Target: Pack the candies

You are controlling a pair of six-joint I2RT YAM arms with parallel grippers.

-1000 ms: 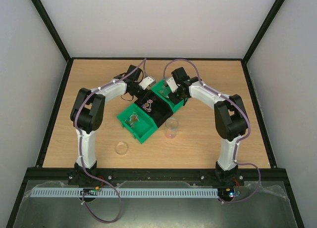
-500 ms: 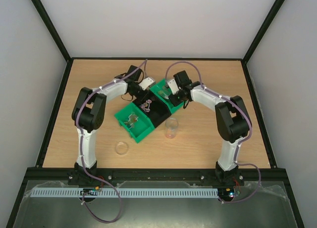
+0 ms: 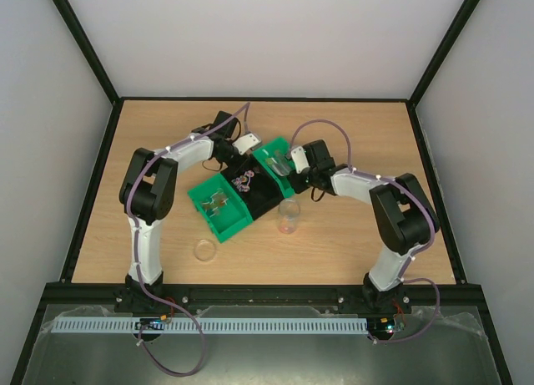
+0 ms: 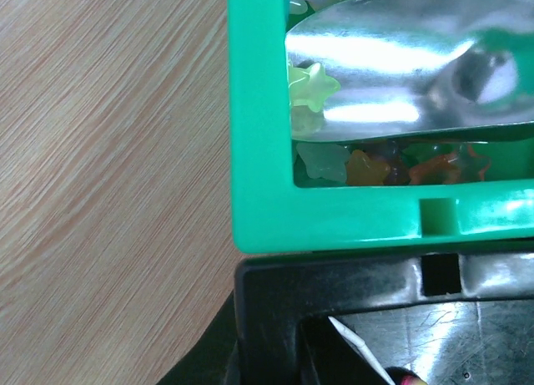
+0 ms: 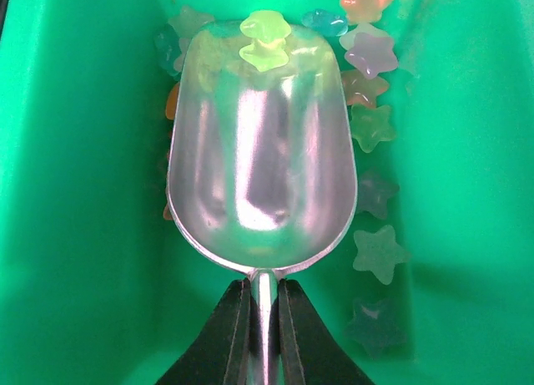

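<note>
The row of bins (image 3: 267,197) crosses the middle of the table (image 3: 367,243), both arms (image 3: 359,183) bent over its far end, a clear cup (image 3: 289,216) just beside its near edge and a lid (image 3: 204,250) near-left; the far strip and right side lie open. In the far green bin (image 5: 67,193) the scoop (image 5: 260,143) in the right end effector (image 5: 265,295) fills the middle, candies (image 5: 373,126) lining its right.

Candies (image 5: 371,128): star-shaped, translucent, mixed colours, loose in green bin (image 5: 83,151); one yellow-green on scoop (image 5: 263,168) tip.
</note>
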